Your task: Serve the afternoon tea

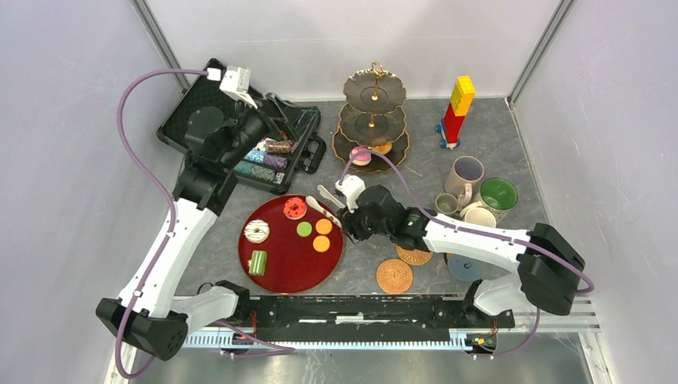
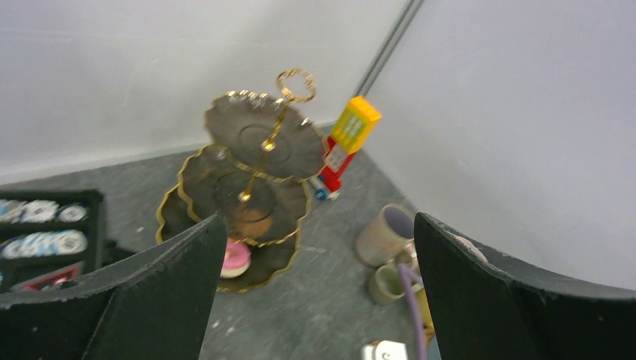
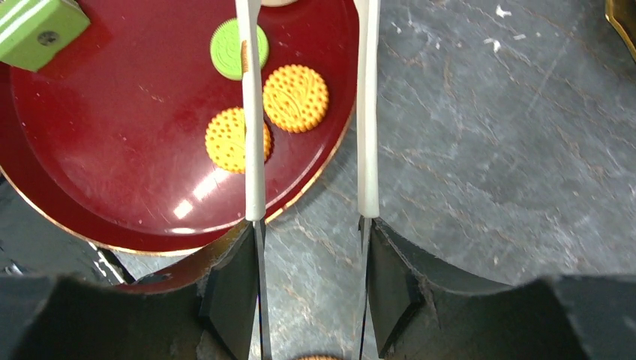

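My right gripper (image 1: 352, 214) (image 3: 311, 255) is shut on the metal tongs (image 1: 328, 206) (image 3: 252, 112), whose two arms stand apart over the right rim of the round red tray (image 1: 288, 260) (image 3: 135, 172). Below the tong arms lie two orange cookies (image 3: 295, 97) and a green macaron (image 3: 229, 49). A red donut (image 1: 294, 208), a white donut (image 1: 256, 232) and a green cake (image 1: 257, 262) also lie on the tray. The three-tier stand (image 1: 374, 120) (image 2: 255, 172) carries a pink donut (image 1: 361, 157) (image 2: 236, 259) on its bottom tier. My left gripper (image 1: 276, 120) (image 2: 315, 300) hangs open and empty, facing the stand.
Mugs cluster at the right: lilac (image 1: 465, 174), green-lined (image 1: 497, 194), small grey (image 1: 446, 203), yellow (image 1: 480, 216). Round coasters (image 1: 394, 276) lie near the front. A red-and-yellow block tower (image 1: 456, 108) stands at the back right. An open black case (image 1: 192, 120) sits under the left arm.
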You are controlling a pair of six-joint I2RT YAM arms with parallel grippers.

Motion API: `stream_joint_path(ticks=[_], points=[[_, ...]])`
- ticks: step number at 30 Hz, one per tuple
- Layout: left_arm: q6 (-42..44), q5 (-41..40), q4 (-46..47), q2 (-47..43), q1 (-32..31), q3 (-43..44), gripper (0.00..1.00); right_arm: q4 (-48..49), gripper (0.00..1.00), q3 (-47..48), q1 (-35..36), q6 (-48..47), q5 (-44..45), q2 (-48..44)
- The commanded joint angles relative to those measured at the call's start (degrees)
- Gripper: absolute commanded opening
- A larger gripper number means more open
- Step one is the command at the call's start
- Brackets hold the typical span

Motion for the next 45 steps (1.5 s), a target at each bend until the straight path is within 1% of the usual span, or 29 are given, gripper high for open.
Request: stream_joint_path(ticks=[1, 7, 13, 15, 19, 21, 25, 28, 31, 35, 39, 45], points=[[7.76, -4.58, -2.38, -2.37, -0.22, -3.08, 1.00, 5.45, 0.55, 3.66, 0.56, 0.28, -2.87, 4.26], [10.48, -6.25, -3.11, -4.32, -0.14, -4.56, 1.00, 4.90, 0.55, 7.40, 2.49, -0.30, -3.74, 11.95], [13.98, -11.57, -4.37, -4.91, 0.01, -5.26, 1.00, -3.29, 0.55, 14.09, 3.80, -0.21, 0.60, 17.06], [13.52, -12.40, -4.31, -4.50, -0.05, -5.51, 1.00, -5.25, 0.55, 15.25, 3.83, -0.08, 2.37, 17.32], [10.23, -12.66, -4.05, -3.87, 0.30, -5.77, 1.00, -5.94, 0.55, 15.42, 3.89, 0.97, 4.74, 16.41], [8.80, -11.92, -3.19, -3.49, 0.62, -6.31, 1.00, -6.19, 0.55, 15.94, 4.09, 1.53, 4.76, 16.39], [5.94, -7.54, -2.33, -1.62, 1.35, -6.07, 1.00, -8.06, 0.56, 18.34, 4.72, 1.97, 5.36, 17.32], [4.51, -4.90, -1.35, -1.36, 1.34, -6.29, 1.00, -9.64, 0.57, 21.61, 5.15, 1.24, 4.94, 19.24], [4.11, -3.96, -0.83, -1.57, 1.33, -6.35, 1.00, -13.03, 0.58, 25.77, 5.63, 0.93, 5.04, 22.00], [4.20, -3.96, -0.83, -1.93, 1.30, -6.43, 1.00, -15.55, 0.63, 28.42, 6.43, 1.00, 6.55, 24.02], [3.86, -3.46, -0.83, -1.80, 1.29, -6.35, 1.00, -16.29, 0.65, 28.35, 6.81, 1.79, 7.15, 24.29], [2.78, -1.98, -0.20, -1.80, 1.30, -6.26, 1.00, -16.44, 0.65, 26.99, 7.41, 3.22, 6.88, 23.96]])
